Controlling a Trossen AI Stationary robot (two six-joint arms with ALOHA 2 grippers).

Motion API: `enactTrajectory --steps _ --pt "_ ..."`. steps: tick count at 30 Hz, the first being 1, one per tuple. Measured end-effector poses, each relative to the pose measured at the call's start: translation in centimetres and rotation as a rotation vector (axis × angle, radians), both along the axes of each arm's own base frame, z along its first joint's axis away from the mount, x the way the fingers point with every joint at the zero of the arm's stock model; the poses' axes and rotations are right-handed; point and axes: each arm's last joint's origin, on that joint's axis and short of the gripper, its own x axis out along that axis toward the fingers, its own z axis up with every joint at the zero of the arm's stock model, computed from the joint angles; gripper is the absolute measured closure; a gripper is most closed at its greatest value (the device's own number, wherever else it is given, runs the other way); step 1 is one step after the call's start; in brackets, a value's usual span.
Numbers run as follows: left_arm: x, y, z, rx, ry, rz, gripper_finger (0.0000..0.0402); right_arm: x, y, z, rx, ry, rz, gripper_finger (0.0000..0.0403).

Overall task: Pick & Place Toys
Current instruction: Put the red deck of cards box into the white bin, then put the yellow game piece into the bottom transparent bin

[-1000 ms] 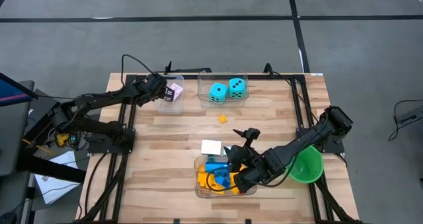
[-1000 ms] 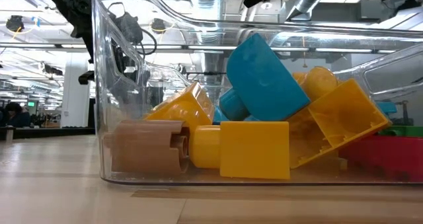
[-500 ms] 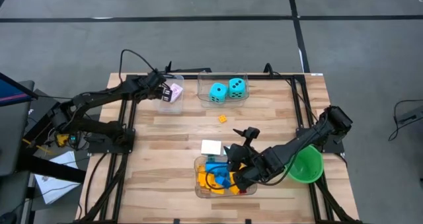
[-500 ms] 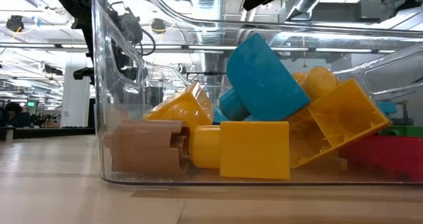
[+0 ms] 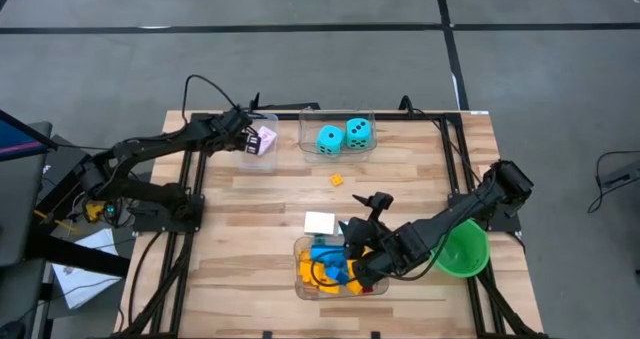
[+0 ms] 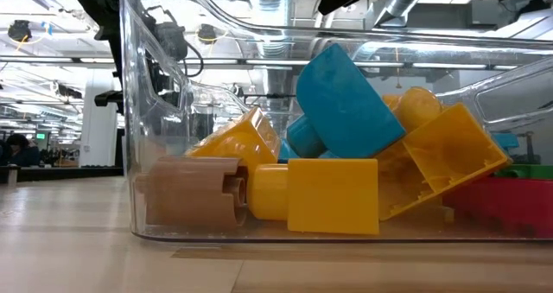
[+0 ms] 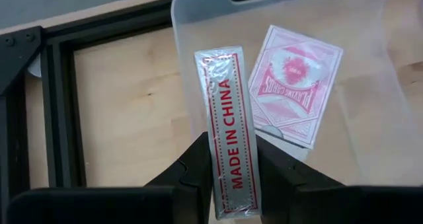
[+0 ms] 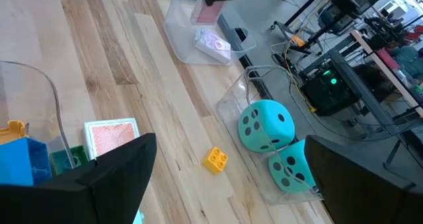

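Note:
My left gripper (image 5: 250, 139) is shut on a pink-backed pack of cards (image 7: 228, 131), held over the clear tub (image 5: 258, 151) at the far left. A second pack (image 7: 295, 85) lies flat on that tub's floor. My right gripper (image 5: 350, 244) stands open above the near tub (image 5: 340, 269) of blue and yellow bricks (image 6: 346, 155), with nothing between its fingers. A third pack (image 8: 112, 137) lies on the table beside that tub. A small yellow brick (image 5: 337, 179) lies mid-table. Two cyan dice (image 5: 345, 134) sit in the far middle tub. My left gripper pinches the pack between its two fingers (image 7: 198, 161), one on each broad face, at the end nearer the wrist. The narrow printed edge (image 7: 231, 178) faces the wrist camera. The fingers slant down from the table's left side. The pack stands on edge, lifted clear above the tub.
A green bowl (image 5: 462, 249) sits at the near right edge beside my right arm. Black frame rails (image 7: 39, 118) run along the table's left and far edges. Bare wood lies between the far tubs and the near tub.
My left gripper has tipped a little further downward over the far left tub, staying where it was and keeping hold of the pack.

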Motion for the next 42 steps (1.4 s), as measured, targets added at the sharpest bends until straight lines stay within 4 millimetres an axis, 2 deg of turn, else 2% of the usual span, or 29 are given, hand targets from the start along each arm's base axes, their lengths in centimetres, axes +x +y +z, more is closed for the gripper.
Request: enactTrajectory --steps 7,14,20,31,38,42 --pt "0.7 0.6 -1.4 -0.027 0.033 0.002 0.0325 0.0 0.0 0.0 -0.003 0.005 0.000 0.0026" --pt "0.9 0.6 -1.2 -0.003 0.011 -0.008 0.0321 0.1 -0.3 -0.1 0.013 0.016 -0.003 0.0026" --pt "0.7 0.3 0.0 0.035 -0.031 -0.018 0.0290 0.1 -0.3 -0.1 0.028 0.025 0.002 0.0026" --pt "-0.2 -0.7 2.8 0.125 -0.148 -0.051 0.0201 0.1 -0.3 -0.1 0.032 0.027 0.004 0.0026" --pt "-0.6 -2.9 6.5 0.233 -0.391 -0.169 0.0180 0.0 -0.3 -0.2 0.037 0.024 -0.004 0.0026" --pt "-0.2 -5.0 7.4 0.286 -0.533 -0.301 0.0180 -0.5 -0.7 -0.4 0.044 0.038 -0.046 0.0026"
